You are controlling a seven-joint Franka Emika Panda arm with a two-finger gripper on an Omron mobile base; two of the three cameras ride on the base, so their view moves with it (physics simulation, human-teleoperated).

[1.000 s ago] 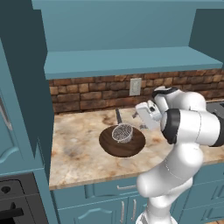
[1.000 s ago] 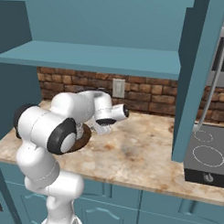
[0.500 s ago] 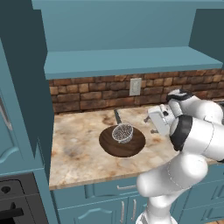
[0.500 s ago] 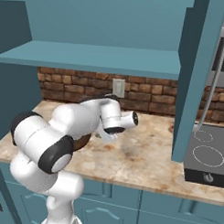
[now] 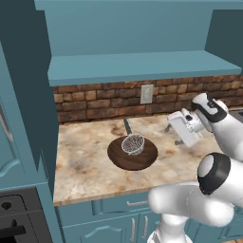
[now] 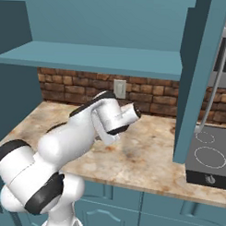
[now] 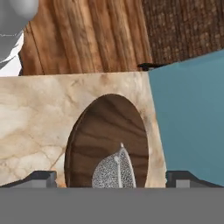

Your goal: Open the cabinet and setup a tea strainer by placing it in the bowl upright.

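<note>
— Left base view, what do you see?
— Your tea strainer (image 5: 133,144) sits upright in the bowl (image 5: 132,154) on the counter (image 5: 85,159).
— And your gripper (image 5: 175,130)?
— Jaws spread wide, empty, right of the bowl.

a kitchen, probably domestic: teal cabinet (image 5: 28,95), marble counter (image 5: 85,156), brick backsplash (image 5: 99,104), stove (image 6: 208,159).

A beige marble-patterned counter (image 5: 85,156) runs under the brick backsplash. The dark wooden bowl (image 5: 132,153) sits directly on it, about midway between the back and front edges and nearer the counter's left end.
</note>
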